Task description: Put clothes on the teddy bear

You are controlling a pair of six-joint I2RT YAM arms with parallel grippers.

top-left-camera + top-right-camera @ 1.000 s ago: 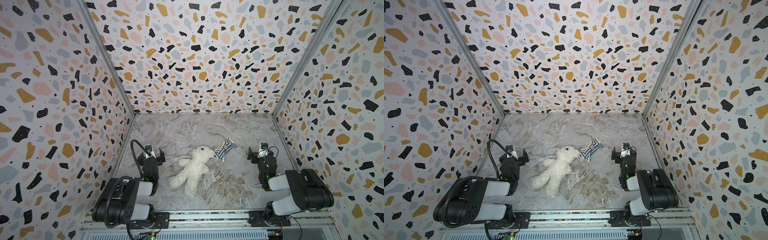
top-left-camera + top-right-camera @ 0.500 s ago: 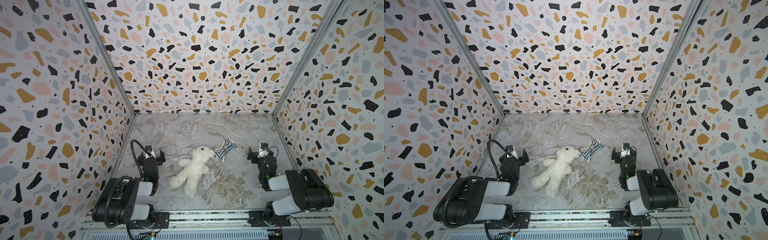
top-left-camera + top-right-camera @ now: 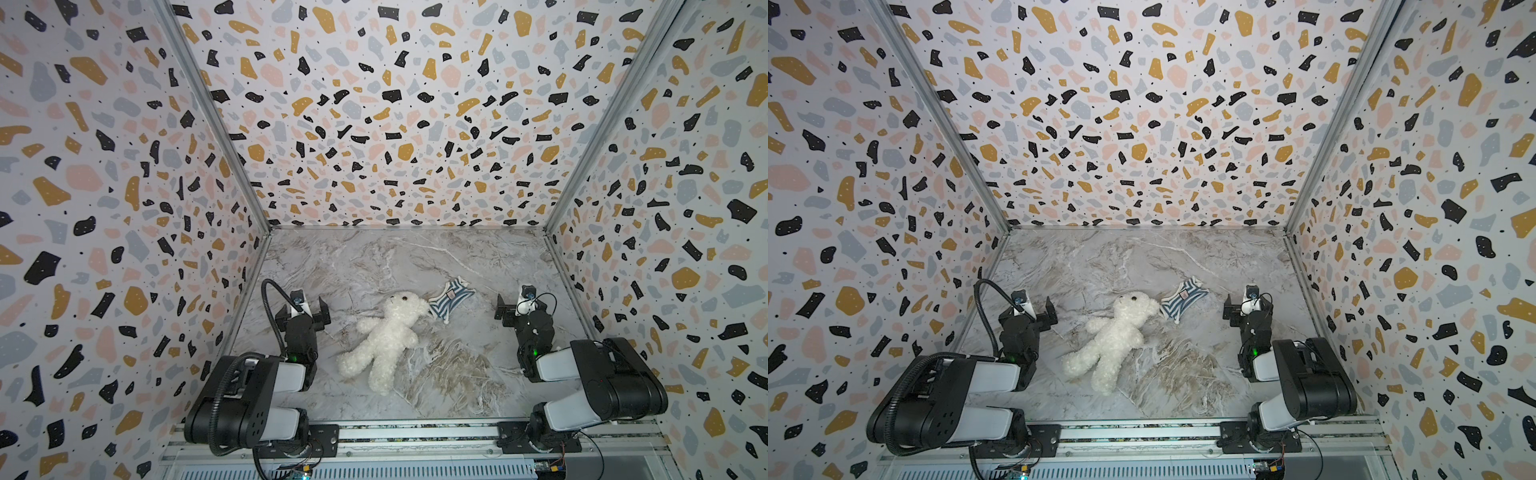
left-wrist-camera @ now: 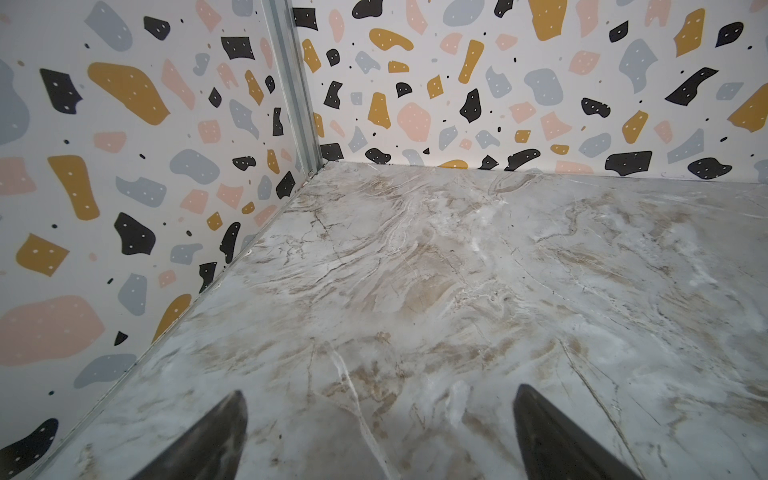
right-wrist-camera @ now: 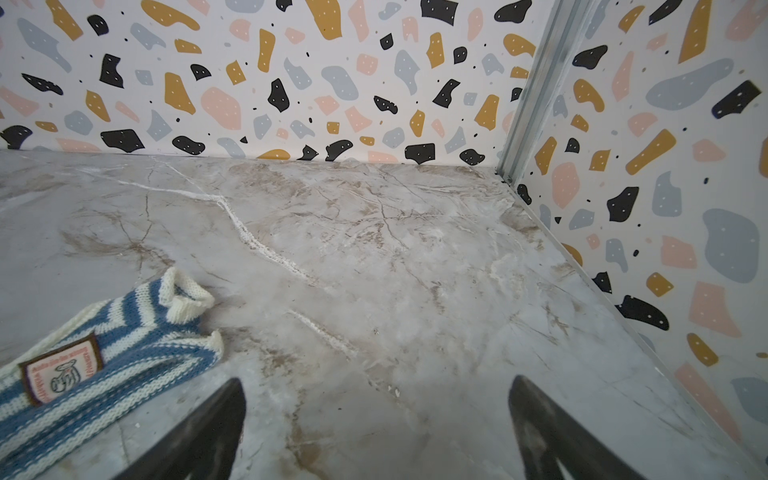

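Here the teddy bear lies sprawled near the middle of the marble tabletop, its head just beside the striped shirt — between the two arms. The left fingers and right fingers stand wide apart, holding nothing.

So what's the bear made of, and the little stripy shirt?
The teddy bear looks like soft plush: curly, fluffy cream fur. The striped shirt looks knitted, probably yarn: stitch rows and ribbed white cuffs show.
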